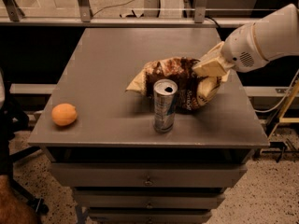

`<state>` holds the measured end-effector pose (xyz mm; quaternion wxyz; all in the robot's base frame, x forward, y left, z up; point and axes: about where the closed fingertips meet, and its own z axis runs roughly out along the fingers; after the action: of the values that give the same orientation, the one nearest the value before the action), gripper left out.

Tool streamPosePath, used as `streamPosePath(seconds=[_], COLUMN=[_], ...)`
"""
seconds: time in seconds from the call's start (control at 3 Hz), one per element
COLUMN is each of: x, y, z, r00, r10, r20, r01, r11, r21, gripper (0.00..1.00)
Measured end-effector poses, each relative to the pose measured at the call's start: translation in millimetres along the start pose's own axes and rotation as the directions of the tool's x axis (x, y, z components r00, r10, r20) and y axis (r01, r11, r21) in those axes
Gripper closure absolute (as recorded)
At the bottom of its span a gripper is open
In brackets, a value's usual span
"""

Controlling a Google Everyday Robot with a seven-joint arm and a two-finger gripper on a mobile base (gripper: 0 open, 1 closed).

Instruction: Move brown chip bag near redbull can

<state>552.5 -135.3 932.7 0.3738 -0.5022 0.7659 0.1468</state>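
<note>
The brown chip bag hangs wrinkled from my gripper over the grey table, just behind and to the right of the redbull can. The can stands upright near the table's front edge, and its top overlaps the bag in this view. My gripper comes in from the right on a white arm. It is shut on the bag's upper right end, low over the table. The bag's pale yellow ends show at left and right.
A small orange fruit sits near the table's front left corner. Drawers are below the tabletop. A rail with metal posts runs behind the table. A chair base is at the left.
</note>
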Motion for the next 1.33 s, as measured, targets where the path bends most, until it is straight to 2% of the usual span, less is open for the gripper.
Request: streamPosePath(seconds=[0.33,0.67,1.0,1.33], x=[-1.2,-2.8,-5.1,-6.4], y=[1.3,2.6,4.4,5.4], z=[-0.1,0.4,1.1,1.5], r00=[1.0,1.0,1.0,1.0], r10=[-0.002,-0.005,-0.01,-0.012], r20=[-0.001,0.0,0.0,0.0], r01=[0.002,0.005,0.01,0.012], r11=[1.0,1.0,0.9999,0.9999], r21=[0.0,-0.002,-0.004,-0.005], gripper=[0.86,0.62,0.31,0.08])
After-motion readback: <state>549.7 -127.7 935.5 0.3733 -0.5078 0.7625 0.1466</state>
